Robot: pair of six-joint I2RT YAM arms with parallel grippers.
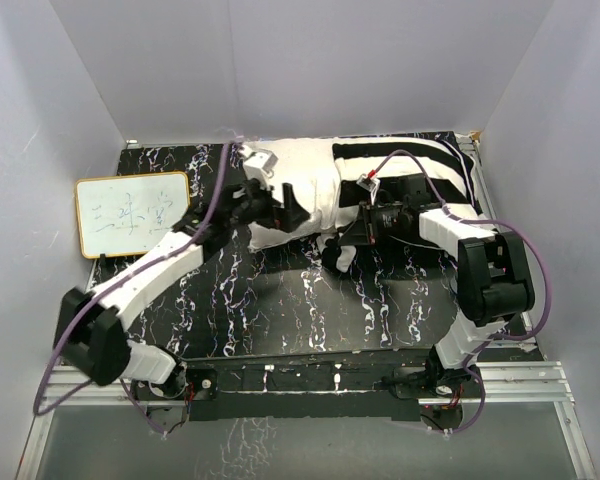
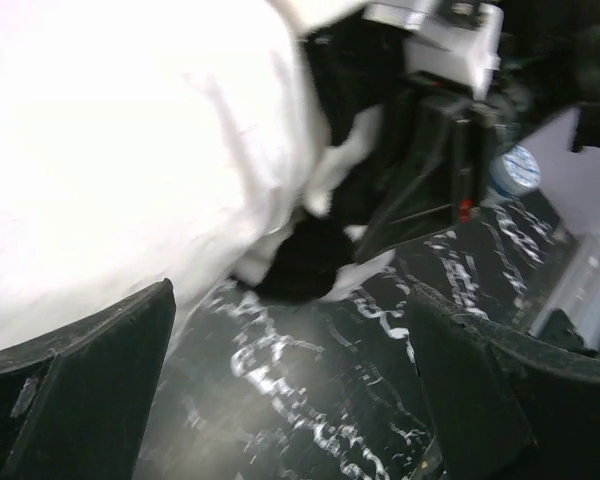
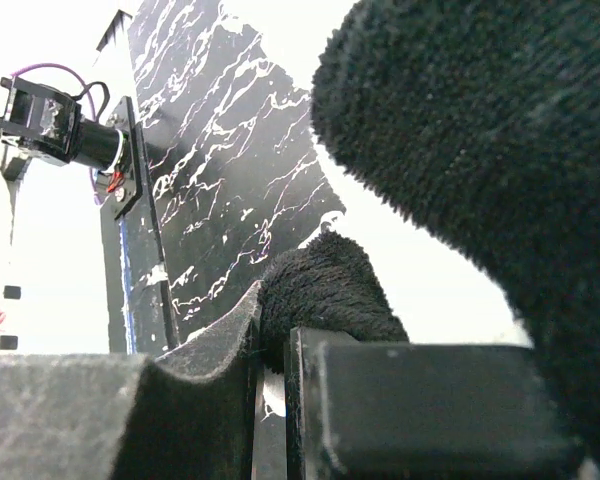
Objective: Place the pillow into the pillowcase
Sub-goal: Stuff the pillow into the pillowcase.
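Black marbled table (image 1: 280, 300) stretching between white walls; whiteboard (image 1: 132, 213) at left edge showing unreadable scribble. Left gripper (image 2: 290, 330) gaping wide beside pillow (image 1: 300, 175) at far centre. Right gripper (image 3: 280, 350) pinching black fold of pillowcase (image 1: 420, 160), which is bunching at pillow's near side just right of centre.

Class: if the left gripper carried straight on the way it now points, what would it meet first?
Probably the bunched black fold of the pillowcase beside the pillow; depth is unclear, so the left gripper may brush the pillow first.
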